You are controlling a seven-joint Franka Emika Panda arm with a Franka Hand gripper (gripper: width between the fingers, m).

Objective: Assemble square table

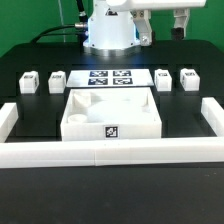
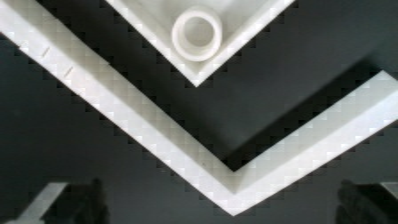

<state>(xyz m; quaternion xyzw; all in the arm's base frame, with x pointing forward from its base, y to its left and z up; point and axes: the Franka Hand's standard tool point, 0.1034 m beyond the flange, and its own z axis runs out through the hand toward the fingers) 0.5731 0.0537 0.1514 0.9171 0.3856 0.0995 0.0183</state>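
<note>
The square table top (image 1: 110,112), a white tray-like piece with a black-white tag on its front wall, lies in the middle of the black table. Two small white leg blocks (image 1: 29,81) (image 1: 57,78) stand at the exterior view's left, and two more (image 1: 163,78) (image 1: 189,79) at its right. My gripper (image 1: 163,22) hangs high above the back right, open and holding nothing. The wrist view shows a corner of the top with a round socket (image 2: 196,33). My dark fingertips (image 2: 63,205) sit wide apart around empty air.
A long white border wall (image 1: 110,152) runs along the front and up both sides; its corner (image 2: 231,170) shows in the wrist view. The marker board (image 1: 110,77) lies flat behind the top. The robot base (image 1: 110,35) stands at the back.
</note>
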